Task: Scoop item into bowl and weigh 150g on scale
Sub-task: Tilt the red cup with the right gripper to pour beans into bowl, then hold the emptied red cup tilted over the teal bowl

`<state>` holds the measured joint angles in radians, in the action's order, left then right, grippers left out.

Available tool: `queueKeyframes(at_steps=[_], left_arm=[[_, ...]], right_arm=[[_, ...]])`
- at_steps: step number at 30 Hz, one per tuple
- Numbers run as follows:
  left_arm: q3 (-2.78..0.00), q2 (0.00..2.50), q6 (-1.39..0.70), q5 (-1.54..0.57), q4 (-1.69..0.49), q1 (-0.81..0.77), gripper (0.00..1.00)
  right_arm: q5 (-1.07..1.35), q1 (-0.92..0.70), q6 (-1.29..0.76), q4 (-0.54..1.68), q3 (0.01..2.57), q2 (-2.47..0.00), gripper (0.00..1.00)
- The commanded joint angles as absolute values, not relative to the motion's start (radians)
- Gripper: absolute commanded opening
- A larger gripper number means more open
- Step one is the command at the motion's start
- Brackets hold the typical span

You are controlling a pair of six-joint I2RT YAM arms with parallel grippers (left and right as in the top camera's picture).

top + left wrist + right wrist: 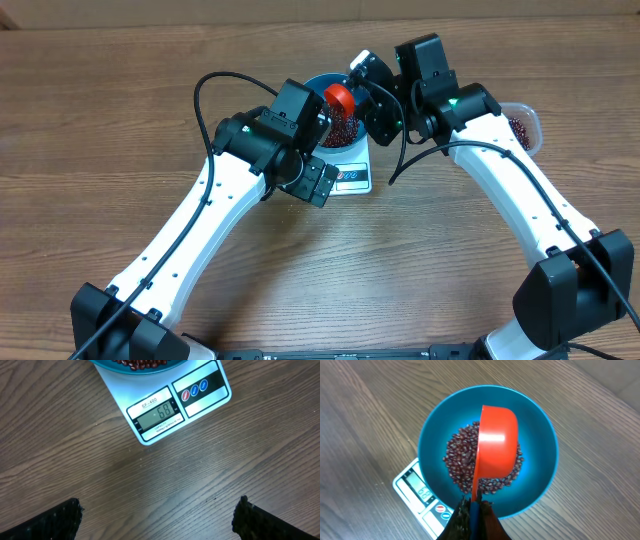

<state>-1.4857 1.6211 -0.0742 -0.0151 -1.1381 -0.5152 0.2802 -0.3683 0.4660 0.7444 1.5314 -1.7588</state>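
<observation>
Right claw (475, 510) was clamped on the handle of the red scoop (495, 445), which was tipped over straight out from it above the beans (457, 455) in the blue bowl (432, 435) on the scale (412, 485). Left claw (157, 517) hung wide open nearby (holding nothing). Bean tub (527, 128) sat nearer the right arm.

Model label on the small flat white rectangular kitchen scale (210, 397), above its grey display window (159, 413): SF-400
Display digits: 68
Print under the display: too small to read
Round red and blue buttons (194, 390): lettering illegible
</observation>
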Motion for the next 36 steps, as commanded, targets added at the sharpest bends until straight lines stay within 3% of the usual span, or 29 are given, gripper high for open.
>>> queueKeyframes(at_steps=[1,15,21,27,36], left_arm=[[-1.495,1.610,-0.059,-0.012,-1.141,-0.517,1.00],[-1.495,1.610,-0.059,-0.012,-1.141,-0.517,1.00],[-1.495,1.610,-0.059,-0.012,-1.141,-0.517,1.00],[-1.495,1.610,-0.059,-0.012,-1.141,-0.517,1.00],[-1.495,1.610,-0.059,-0.012,-1.141,-0.517,1.00]], right_arm=[[0.247,-0.366,0.474,0.744,1.560,-1.727,0.04],[0.286,-0.366,0.558,0.783,1.560,-1.726,0.04],[0.211,-0.366,0.416,0.719,1.560,-1.726,0.04],[0.299,-0.374,0.551,0.765,1.560,-1.726,0.04],[0.182,-0.344,0.261,0.709,1.575,-1.703,0.04]])
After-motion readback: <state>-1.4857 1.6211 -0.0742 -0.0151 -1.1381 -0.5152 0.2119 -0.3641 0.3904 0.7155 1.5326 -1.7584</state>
